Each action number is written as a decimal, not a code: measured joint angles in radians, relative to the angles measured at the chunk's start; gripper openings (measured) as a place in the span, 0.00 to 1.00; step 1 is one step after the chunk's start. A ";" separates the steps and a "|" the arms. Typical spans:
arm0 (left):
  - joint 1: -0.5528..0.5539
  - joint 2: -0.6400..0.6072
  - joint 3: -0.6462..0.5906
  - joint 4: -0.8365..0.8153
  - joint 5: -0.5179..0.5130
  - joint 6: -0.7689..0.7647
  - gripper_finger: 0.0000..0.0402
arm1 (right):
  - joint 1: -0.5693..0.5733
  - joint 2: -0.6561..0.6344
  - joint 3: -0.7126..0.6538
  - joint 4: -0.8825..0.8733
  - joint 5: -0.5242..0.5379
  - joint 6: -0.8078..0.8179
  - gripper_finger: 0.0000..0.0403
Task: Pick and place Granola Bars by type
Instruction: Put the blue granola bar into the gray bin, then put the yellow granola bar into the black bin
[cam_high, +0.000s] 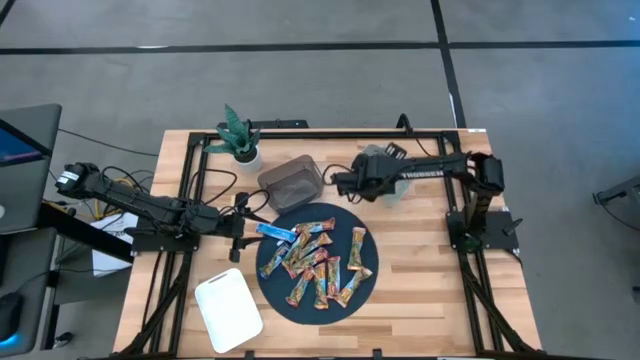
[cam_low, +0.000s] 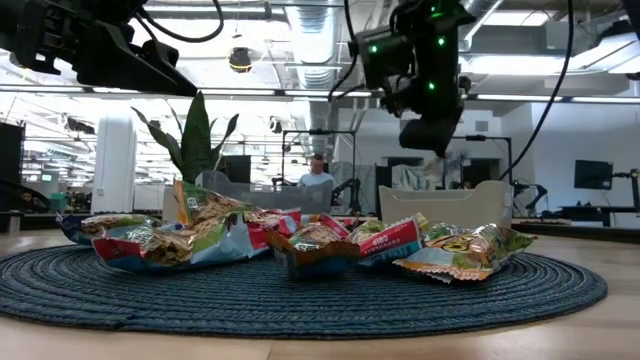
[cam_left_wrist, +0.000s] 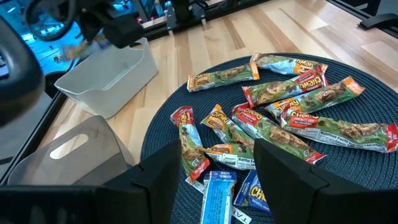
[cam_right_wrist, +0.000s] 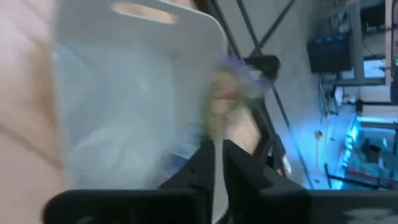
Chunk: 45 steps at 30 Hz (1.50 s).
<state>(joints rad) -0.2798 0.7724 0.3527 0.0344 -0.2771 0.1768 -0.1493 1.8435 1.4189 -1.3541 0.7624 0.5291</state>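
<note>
We see the left gripper half open, empty, at the mat's nine o'clock edge above the Granola Bars, right gripper nearly closed, its hold unclear

Granola Bars heaped on dark round mat; left pincer beside mat; right pincer near bin.

Grey concrete floor w/ dark seams, open lab bkgd, ceiling ducts, person at far bench
</note>
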 joint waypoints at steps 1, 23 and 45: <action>0.000 0.000 0.000 0.000 0.000 0.000 0.49 | -0.015 0.000 0.000 -0.005 0.000 -0.005 0.10; 0.000 0.000 0.000 -0.054 0.003 -0.046 0.49 | 0.317 0.000 0.000 0.144 0.132 -0.119 0.56; 0.003 0.398 0.121 -0.010 0.094 -0.029 0.49 | 0.717 0.000 -0.158 0.368 0.134 -0.098 0.53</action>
<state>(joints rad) -0.2768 1.1708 0.4737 0.0248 -0.1835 0.1479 0.5678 1.8439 1.2610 -0.9858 0.8960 0.4316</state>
